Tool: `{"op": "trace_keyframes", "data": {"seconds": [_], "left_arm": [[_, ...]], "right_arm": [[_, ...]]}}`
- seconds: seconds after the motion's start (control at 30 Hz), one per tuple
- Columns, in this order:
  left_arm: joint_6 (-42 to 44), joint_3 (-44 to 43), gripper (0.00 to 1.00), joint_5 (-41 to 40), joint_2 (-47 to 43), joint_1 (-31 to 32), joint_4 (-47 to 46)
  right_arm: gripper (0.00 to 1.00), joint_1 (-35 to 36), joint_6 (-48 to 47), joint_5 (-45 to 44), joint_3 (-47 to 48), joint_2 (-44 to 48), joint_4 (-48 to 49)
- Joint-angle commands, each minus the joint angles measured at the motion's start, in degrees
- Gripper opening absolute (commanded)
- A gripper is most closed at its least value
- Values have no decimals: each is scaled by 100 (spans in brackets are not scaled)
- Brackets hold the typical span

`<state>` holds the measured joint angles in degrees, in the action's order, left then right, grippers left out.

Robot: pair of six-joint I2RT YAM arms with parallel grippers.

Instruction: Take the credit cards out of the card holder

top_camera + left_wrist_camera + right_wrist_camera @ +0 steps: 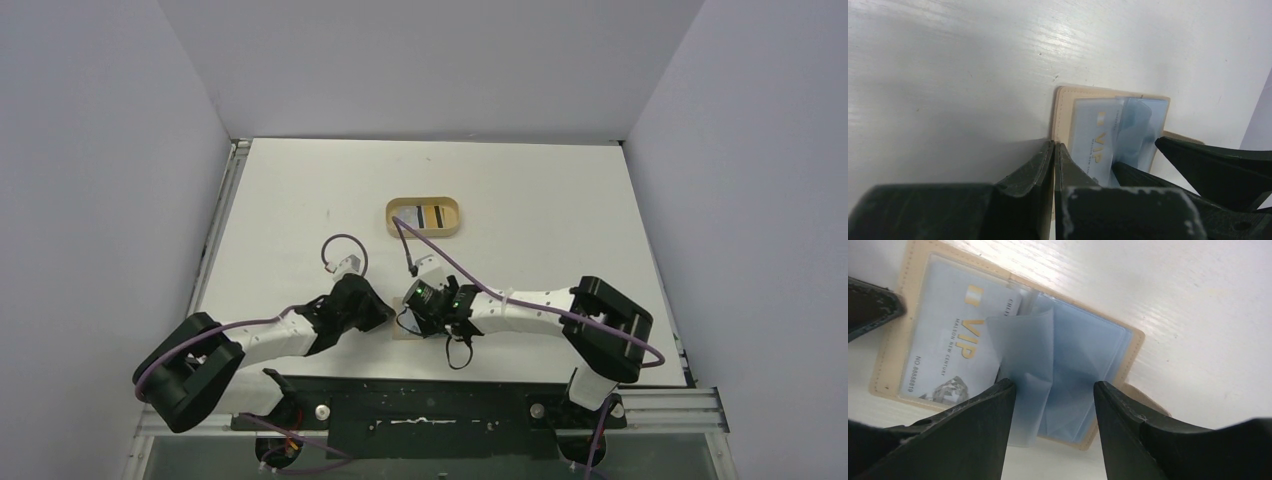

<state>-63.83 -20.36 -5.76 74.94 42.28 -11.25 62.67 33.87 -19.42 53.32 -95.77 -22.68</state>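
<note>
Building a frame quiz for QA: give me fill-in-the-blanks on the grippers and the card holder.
The left gripper is ___, at the edge of the holder.
The right gripper is ___, jaws either side of the clear sleeves.
The blue card reads ___.
Missing: shut; open; VIP.

Lab test booth: white table point(540, 180), bare grey walls point(100, 150), aluminium rails point(668, 406)
</note>
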Motion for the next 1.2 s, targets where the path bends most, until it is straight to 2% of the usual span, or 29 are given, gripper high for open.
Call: {"op": "trace_keyframes", "data": {"seconds": [0.0, 0.33, 0.7, 0.83, 0.93, 1.07, 1.17], "left_arm": [[181, -3, 0, -306, -212, -53, 272], [322, -103, 0, -400, -421, -54, 515], [797, -462, 0, -685, -830, 52, 1115], [837, -494, 0, -701, -862, 51, 1334], [837, -496, 0, -683, -820, 52, 1327], [837, -504, 0, -693, -643, 61, 1248], [814, -488, 0, -726, -562, 66, 1207]], "right_arm": [[59, -24, -145, -723, -43, 209, -630], [61, -370, -246, -1219, -9, 321, -1148], [66, -1531, -1011, -1187, 78, 909, -1325], [65, -1644, -1852, 132, 430, 1565, -1125], [66, -1686, -2045, 2103, 704, 2238, -670], [67, -2096, -1105, 4908, 716, 2060, 552], [67, -2119, -155, 5805, 257, 1747, 1906]]}}
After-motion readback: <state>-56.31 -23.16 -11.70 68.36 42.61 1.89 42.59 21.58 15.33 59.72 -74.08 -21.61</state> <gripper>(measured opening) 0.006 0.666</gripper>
